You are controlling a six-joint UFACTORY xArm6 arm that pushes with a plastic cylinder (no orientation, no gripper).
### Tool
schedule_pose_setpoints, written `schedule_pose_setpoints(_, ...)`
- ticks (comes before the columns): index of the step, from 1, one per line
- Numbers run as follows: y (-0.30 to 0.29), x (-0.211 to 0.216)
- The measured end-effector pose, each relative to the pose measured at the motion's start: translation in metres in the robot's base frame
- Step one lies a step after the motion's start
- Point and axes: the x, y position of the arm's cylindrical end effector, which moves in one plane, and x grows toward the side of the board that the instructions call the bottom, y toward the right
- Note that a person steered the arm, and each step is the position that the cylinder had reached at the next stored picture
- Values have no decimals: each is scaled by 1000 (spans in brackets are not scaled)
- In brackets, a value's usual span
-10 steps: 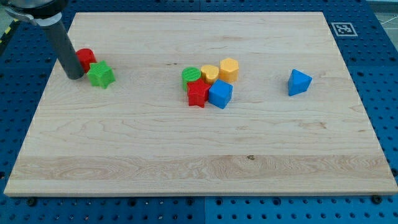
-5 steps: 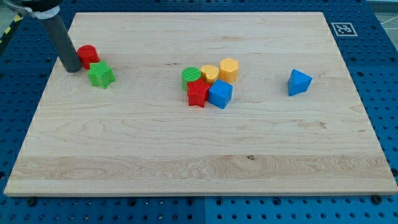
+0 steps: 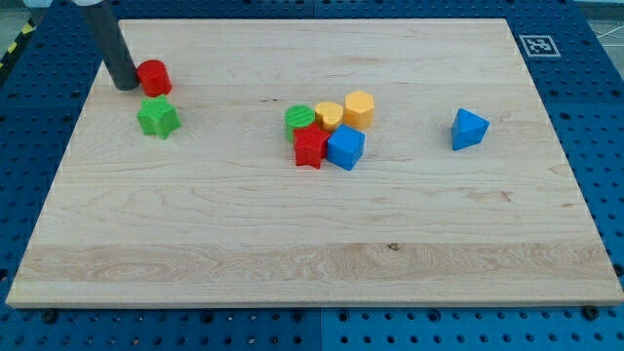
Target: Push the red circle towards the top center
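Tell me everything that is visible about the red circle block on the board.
The red circle is a short, plain red cylinder with a flat top and a smooth, plastic-looking surface. It stands upright on the wooden board near the view's top left. My tip is right against its left side. The green star lies just below it, with a narrow gap between them.

Green star (image 3: 157, 117) alone — five-block cluster (image 3: 330, 130) mid-board — blue triangle (image 3: 469, 129) right.
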Motion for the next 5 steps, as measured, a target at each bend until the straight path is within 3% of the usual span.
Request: schedule_pose_setpoints(5, 102, 10)
